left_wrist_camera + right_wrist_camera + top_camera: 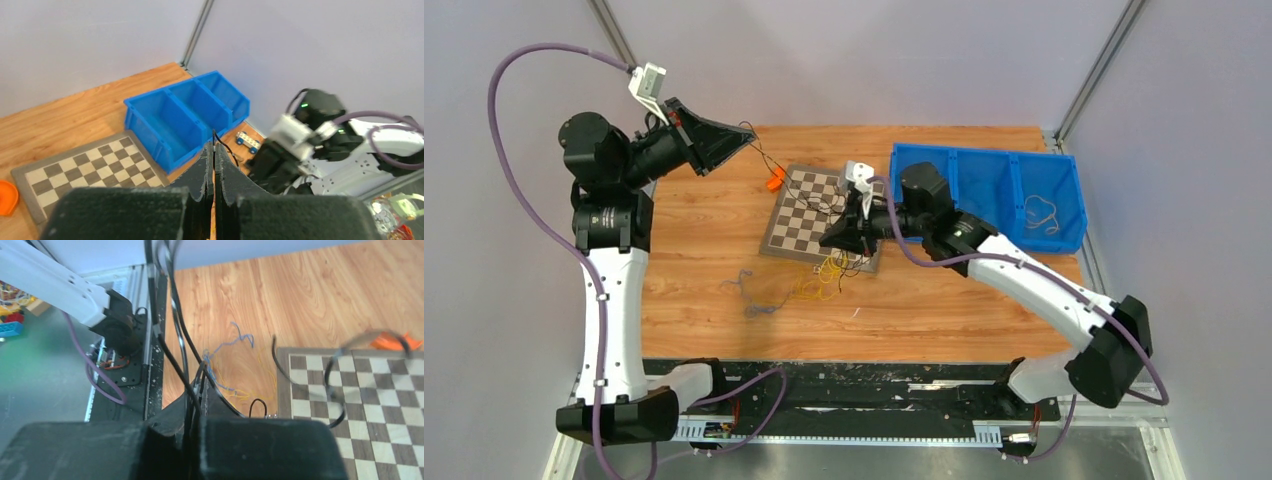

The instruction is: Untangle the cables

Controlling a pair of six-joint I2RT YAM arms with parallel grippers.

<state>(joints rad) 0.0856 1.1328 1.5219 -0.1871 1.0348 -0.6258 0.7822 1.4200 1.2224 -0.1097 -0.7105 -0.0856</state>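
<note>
My left gripper [749,140] is raised at the back left and shut on a thin black cable [764,160] that runs down to the checkerboard [799,215]. In the left wrist view the fingertips [210,150] are pressed together with the black cable [226,149] coming out of the tip. My right gripper [839,242] is shut on black cables at the board's near edge; the strands [172,352] run up past its fingertips [197,390]. A yellow cable [819,282] and a grey-purple cable [752,295] lie on the table in front of the board. They also show in the right wrist view, yellow [250,396], grey-purple [235,335].
A blue three-compartment bin [984,160] stands at the back right, with a thin tan cable [1044,215] in its right compartment. An orange piece [774,182] lies by the board's left corner. A small toy car [247,141] shows beside the bin.
</note>
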